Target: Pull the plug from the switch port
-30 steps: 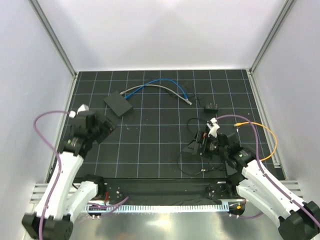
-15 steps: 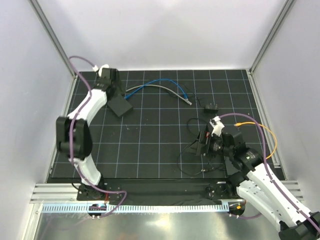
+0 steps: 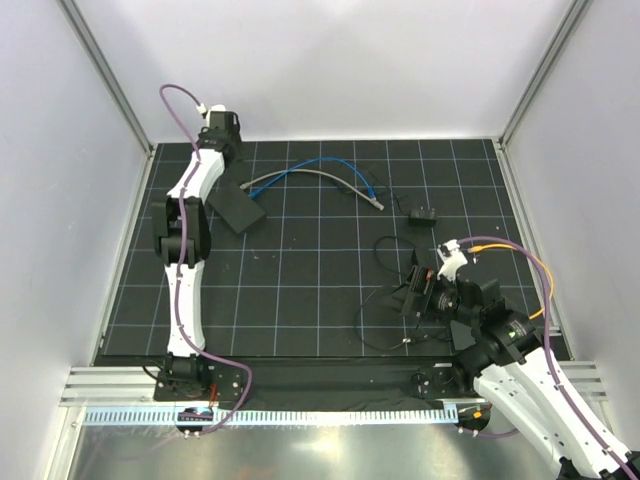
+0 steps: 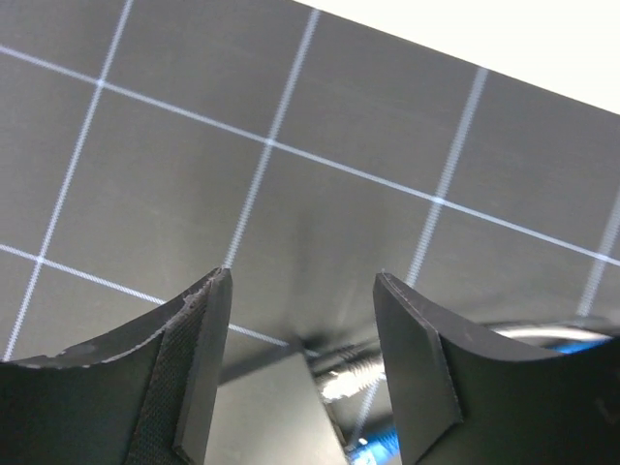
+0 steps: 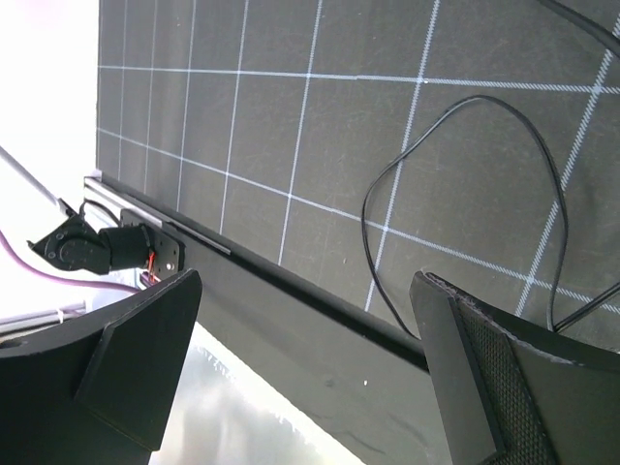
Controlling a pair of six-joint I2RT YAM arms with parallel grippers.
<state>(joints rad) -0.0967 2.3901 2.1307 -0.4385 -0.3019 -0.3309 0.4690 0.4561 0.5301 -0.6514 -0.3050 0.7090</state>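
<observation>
Left wrist view: the left gripper holds its fingers spread wide, with the gridded mat between them. Just below the tips lies a corner of the black switch, where a grey plug meets its edge — a blue cable shows beside it. In the top view the switch sits at the back left. The right gripper, fingers even wider apart, hovers over a thin black cable loop — front right.
</observation>
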